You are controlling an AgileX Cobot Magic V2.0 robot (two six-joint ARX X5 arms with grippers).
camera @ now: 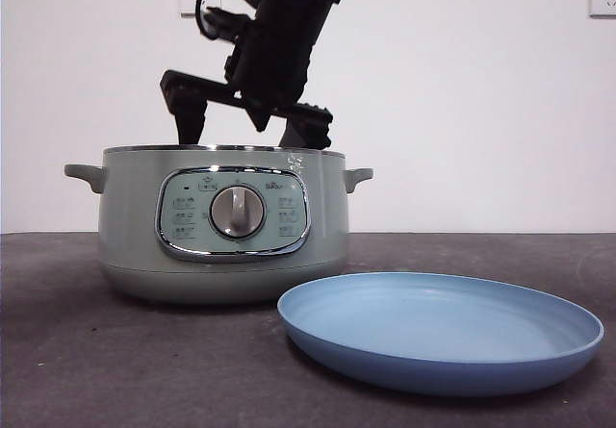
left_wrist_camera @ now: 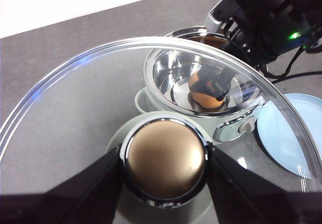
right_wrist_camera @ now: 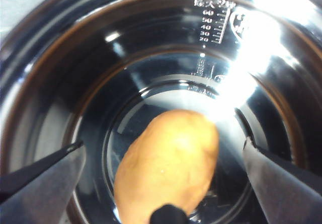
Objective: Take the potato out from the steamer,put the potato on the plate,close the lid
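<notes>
A dark table runs back to a white wall. Your right gripper (right_wrist_camera: 163, 158) reaches into the steamer (camera: 226, 231), jaws spread either side of the potato (right_wrist_camera: 168, 166) on the steel bottom. Your left gripper (left_wrist_camera: 163, 166) pinches the knob of the lid (left_wrist_camera: 90, 93), held away from the pot. The plate (camera: 443, 327) sits just beside the steamer.

Potato in the steamer, plate in front, lid held aside

The potato (right_wrist_camera: 168, 166) is seen lying on the floor of the steamer (camera: 223, 231), between the spread jaws of the right gripper (right_wrist_camera: 163, 158), which is lowered into the pot from 12 o'clock. The plate (camera: 441, 330) is placed at about 4 o'clock from the steamer, nearer the camera, apparently just clear of it. The lid (left_wrist_camera: 151, 128) is held off the pot by its knob (left_wrist_camera: 165, 159) in the left gripper (left_wrist_camera: 163, 183).
</notes>
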